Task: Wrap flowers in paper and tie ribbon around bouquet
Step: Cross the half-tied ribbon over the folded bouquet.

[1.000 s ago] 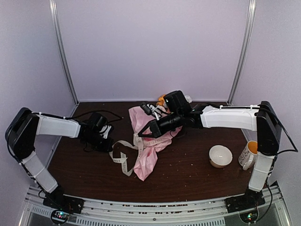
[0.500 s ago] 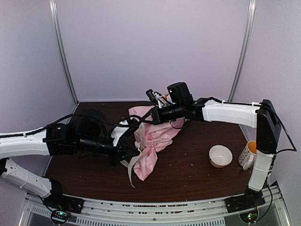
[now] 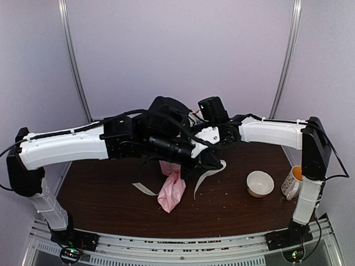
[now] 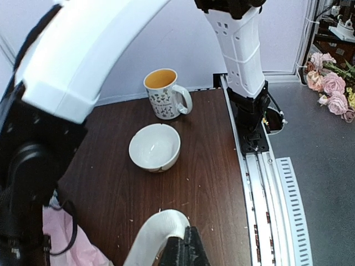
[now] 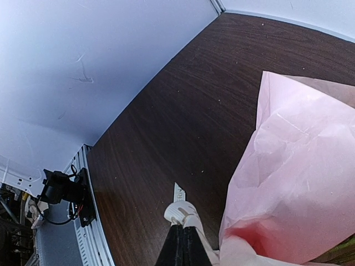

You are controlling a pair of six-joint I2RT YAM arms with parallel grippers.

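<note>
Pink paper point(image 3: 172, 191) is lying crumpled at mid-table, narrow tail pointing toward the near edge. It's looking more like a scrunch than a cone. Just left of it, a short end of the ribbon point(image 3: 143, 189) is resting on the table point(image 3: 111, 205).

Off to the right, a white bowl point(image 3: 259, 183) and a mug point(image 3: 293, 180) are standing well apart from the action.

Further in, the L gripper point(image 3: 213, 164) is hanging over the right side of the bundle. Its fingers are clenched on the ribbon, w/ a strip dangling below. A sec ago this arm was sitting back at the table's left, and the ribbon was lying in a slack loop beside the paper. Since then it's been sweeping across the bundle, dragging the band along.

Just beyond, the R gripper point(image 5: 182, 244) is also pinching the ribbon, close beside the paper's edge. It's hidden behind the L arm from above and has barely been shifting.

Judgement: the ribbon is prob. being carried over the bundle, so tying is under way. No knot or bow is showing yet.

Flowers are hidden under arms & paper, so can't make them out.
</note>
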